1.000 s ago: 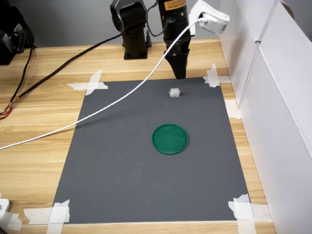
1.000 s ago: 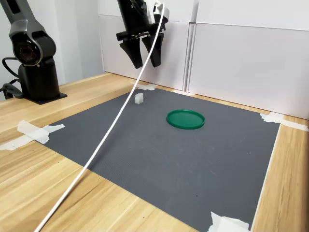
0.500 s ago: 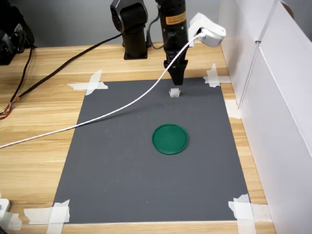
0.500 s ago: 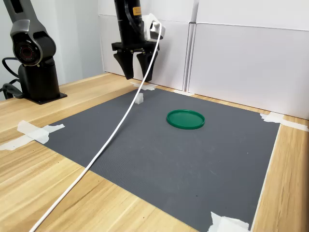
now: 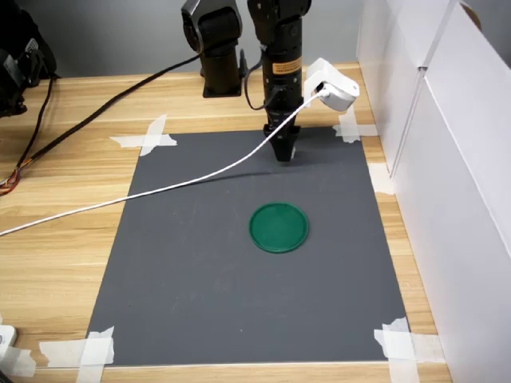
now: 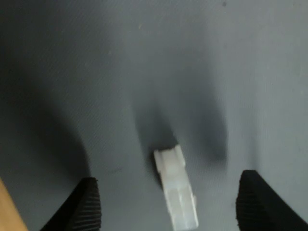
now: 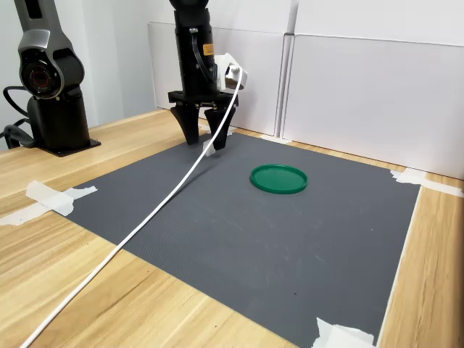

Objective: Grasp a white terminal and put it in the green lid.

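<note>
Translucent ridged white terminal [image 6: 175,192] on grey mat [image 6: 144,72] | ribbed black end effector [image 6: 168,204] spread, straddling it

Wood table [image 5: 72,231] w/ taped gray mat [image 5: 200,271], green lid [image 5: 278,227], white terminal [image 6: 175,187].

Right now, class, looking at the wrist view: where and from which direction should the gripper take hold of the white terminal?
Grip the white terminal across its two long side faces, coming straight down from above. It lies flat on the grey mat, long and narrow, and the open gripper already has one finger on each side, so closing squeezes the short width. That is probably the steadiest hold.
</note>
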Robot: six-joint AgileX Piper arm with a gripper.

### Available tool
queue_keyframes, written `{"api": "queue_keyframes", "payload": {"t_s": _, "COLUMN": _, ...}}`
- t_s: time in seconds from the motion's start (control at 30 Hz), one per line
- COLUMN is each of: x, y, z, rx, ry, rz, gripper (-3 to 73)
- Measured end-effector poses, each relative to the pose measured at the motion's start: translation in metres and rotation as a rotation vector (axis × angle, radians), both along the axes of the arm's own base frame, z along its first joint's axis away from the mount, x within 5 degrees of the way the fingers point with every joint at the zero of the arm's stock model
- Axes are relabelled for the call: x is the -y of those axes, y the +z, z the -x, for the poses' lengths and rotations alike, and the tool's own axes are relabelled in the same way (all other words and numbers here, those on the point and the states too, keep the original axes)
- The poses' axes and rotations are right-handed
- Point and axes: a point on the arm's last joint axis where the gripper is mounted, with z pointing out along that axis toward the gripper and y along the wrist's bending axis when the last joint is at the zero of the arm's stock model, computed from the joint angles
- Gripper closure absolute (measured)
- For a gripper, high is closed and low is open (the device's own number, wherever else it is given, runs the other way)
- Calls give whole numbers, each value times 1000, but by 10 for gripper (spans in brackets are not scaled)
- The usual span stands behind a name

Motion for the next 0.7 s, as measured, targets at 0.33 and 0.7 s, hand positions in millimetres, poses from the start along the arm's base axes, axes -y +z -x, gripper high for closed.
{"api": "queue_keyframes", "payload": {"t_s": 0.33, "x": -1, "y": -8, "z": -3, "rx": -17, "ry": -35, "rz": 11, "gripper": 326}}
{"api": "queue_keyframes", "payload": {"t_s": 0.7, "x": -5, "y": 33, "z": -9, "rx": 92, "ry": -75, "rz": -83, "gripper": 612}}
